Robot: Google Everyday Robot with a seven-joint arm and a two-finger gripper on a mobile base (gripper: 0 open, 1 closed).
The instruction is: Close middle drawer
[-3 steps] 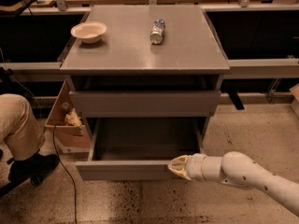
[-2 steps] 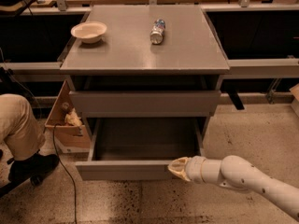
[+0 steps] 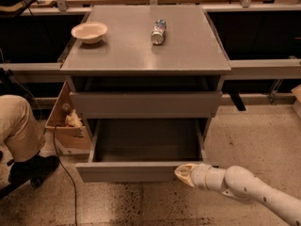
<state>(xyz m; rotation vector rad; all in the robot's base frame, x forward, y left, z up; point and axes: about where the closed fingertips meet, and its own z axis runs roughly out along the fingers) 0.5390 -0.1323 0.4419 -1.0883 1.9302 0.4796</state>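
The middle drawer was seen pulled far out of the grey table, its tray lying open and apparently empty in the lower centre of the frame. Its flat front was stretched left to right across the picture, so the long axis was set crosswise to the direction in which it must slide.

The claw was found at the lower right, at the right-hand end of that front and on its outer face. It was placed against the panel or just beside it; contact could not be confirmed. The claw was pressed together. The white arm was extended in from the lower right corner.

From the claw, the drawer's body and the table's opening were placed toward the top of the frame. The closing push was therefore judged to be needed straight up the picture, square to the front. Because the claw was set well to the right of the panel's middle, some skewing or binding of the drawer on its runners was considered possible.

The top drawer was seen above, nearly shut. On the table a bowl was placed at the upper left and a can was laid on its side near the centre. A cardboard box and a person's leg were seen at the left, well apart from the claw.
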